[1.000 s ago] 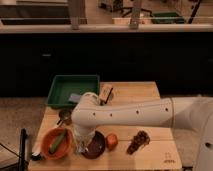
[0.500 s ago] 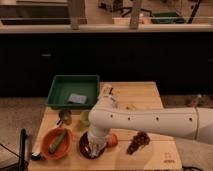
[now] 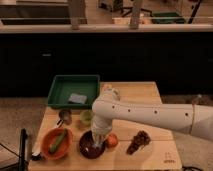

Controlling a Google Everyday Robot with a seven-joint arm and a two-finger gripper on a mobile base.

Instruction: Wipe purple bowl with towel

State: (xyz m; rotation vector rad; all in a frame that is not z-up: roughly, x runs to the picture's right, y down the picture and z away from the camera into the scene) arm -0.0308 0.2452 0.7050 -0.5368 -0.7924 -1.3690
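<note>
The purple bowl (image 3: 90, 148) is a dark, glossy, shallow bowl near the front edge of the wooden table (image 3: 150, 92). My white arm reaches in from the right and bends down over it. The gripper (image 3: 98, 141) is held above the bowl's right half, and a pale shape hangs at its tip. I cannot tell whether that shape is the towel. An orange bowl (image 3: 50, 149) holding a green item (image 3: 58, 141) sits just left of the purple bowl.
A green tray (image 3: 60, 87) at the back left holds a small pale cloth-like piece (image 3: 76, 98). A pale-green cup (image 3: 86, 117) and a metal cup (image 3: 64, 116) stand behind the bowls. An orange fruit (image 3: 112, 141) and a brown clump (image 3: 139, 141) lie to the right of the purple bowl.
My arm's bend has shifted right and the gripper has moved to the right above the purple bowl. The bowls and other items have stayed put.
</note>
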